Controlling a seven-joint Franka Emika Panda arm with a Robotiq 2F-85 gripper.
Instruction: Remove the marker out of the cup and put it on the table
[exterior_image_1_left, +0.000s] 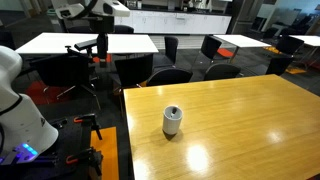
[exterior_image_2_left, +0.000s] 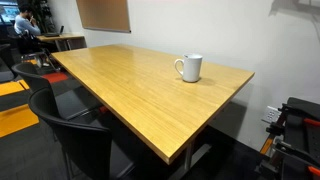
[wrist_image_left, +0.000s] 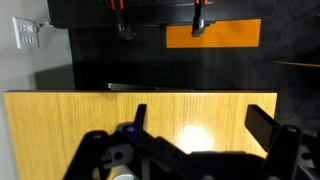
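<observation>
The white-grey cup (exterior_image_1_left: 172, 121) stands upright on the honey-coloured wooden table (exterior_image_1_left: 240, 130), toward its near left part. In the exterior view from the other side, the cup (exterior_image_2_left: 190, 67) stands near the table's (exterior_image_2_left: 130, 90) far edge. Its inside is dark, and I cannot make out the marker in any view. In the wrist view my gripper (wrist_image_left: 200, 125) is open and empty, its two dark fingers spread above the bare table top (wrist_image_left: 60, 120). The cup does not show between the fingers.
Black chairs (exterior_image_1_left: 170, 75) stand along the table's far side, with white-topped tables (exterior_image_1_left: 85, 42) behind them. My white arm base (exterior_image_1_left: 20, 110) stands left of the table. A white wall stands at the near side. A black stand (exterior_image_2_left: 295, 125) is on the right.
</observation>
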